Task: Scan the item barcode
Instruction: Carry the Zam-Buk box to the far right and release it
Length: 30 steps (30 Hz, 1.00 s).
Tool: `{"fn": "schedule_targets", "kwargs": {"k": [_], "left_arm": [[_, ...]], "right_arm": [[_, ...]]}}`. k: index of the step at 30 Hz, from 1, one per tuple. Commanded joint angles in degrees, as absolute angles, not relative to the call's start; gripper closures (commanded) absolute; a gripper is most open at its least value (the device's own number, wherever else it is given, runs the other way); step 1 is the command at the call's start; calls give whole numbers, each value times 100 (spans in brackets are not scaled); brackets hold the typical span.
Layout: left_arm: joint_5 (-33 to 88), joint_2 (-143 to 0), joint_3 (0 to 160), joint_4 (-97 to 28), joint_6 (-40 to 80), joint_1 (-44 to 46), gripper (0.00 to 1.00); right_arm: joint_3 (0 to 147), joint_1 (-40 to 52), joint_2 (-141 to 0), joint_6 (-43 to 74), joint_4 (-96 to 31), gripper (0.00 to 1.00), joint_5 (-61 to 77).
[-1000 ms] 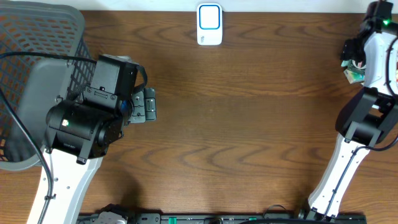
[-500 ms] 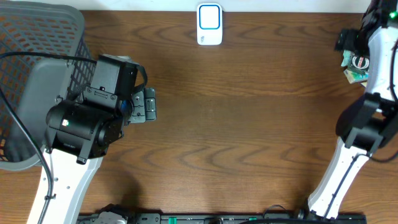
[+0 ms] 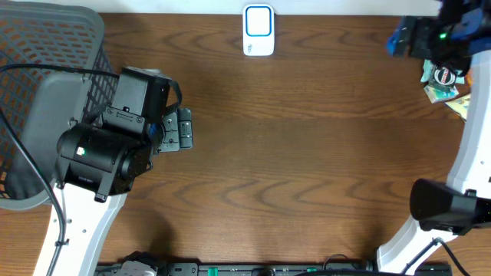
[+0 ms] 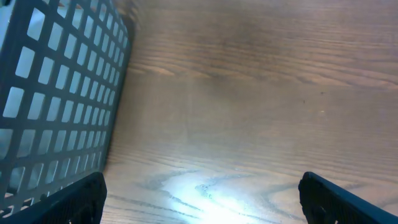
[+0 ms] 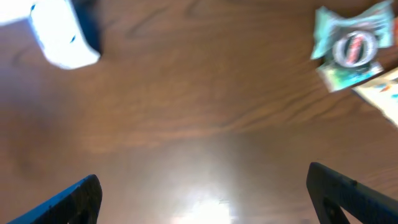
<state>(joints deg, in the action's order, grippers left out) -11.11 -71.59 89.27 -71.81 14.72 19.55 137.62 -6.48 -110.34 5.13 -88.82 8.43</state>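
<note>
Since the earlier frame the right arm (image 3: 448, 205) has swung its wrist inward along the far edge of the worktop (image 3: 307, 169), toward the scanner; the left arm (image 3: 100, 157) has not shifted. At the near edge both arm bases stand, one at each side, with a dark metal rail and cables between them. Further in, the left gripper (image 3: 182, 129) sits over the left half, jaws apart with nothing between them; its fingers (image 4: 74, 199) frame bare wood. From there to the right edge I have open room across the whole middle. The mesh basket (image 3: 46, 69) fills the far left corner, just beside the left arm, and blocks travel that way. At the middle of the far edge the white-and-blue scanner (image 3: 258, 31) lies alone. The right gripper (image 3: 400, 38) hovers near the far right corner, jaws wide apart and empty. The green packet (image 3: 439, 80), the item, lies at the right edge just beside that gripper, not held, with a pale packet (image 3: 460, 106) just beside it on the near side.
</note>
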Motion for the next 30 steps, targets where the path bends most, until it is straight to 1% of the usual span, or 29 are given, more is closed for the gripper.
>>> {"fn": "schedule_targets", "kwargs": {"k": [1, 6, 19, 25, 30], "left_arm": [[-1208, -7185, 8973, -7199, 1420, 1927, 2], [-1208, -7185, 8973, -7199, 1420, 1927, 2], [-1208, -7185, 8973, -7199, 1420, 1927, 2], [-1208, -7185, 8973, -7199, 1420, 1927, 2], [-1208, -7185, 8973, -7199, 1420, 1927, 2]], "right_arm": [[13745, -336, -10715, 305, -9131, 1, 1002], [13743, -25, -10143, 228, -9535, 1, 1000], [13546, 631, -8523, 252, -9581, 1, 906], [12571, 794, -7891, 255, -9258, 1, 738], [11037, 792, -7028, 298, -8501, 1, 740]]}}
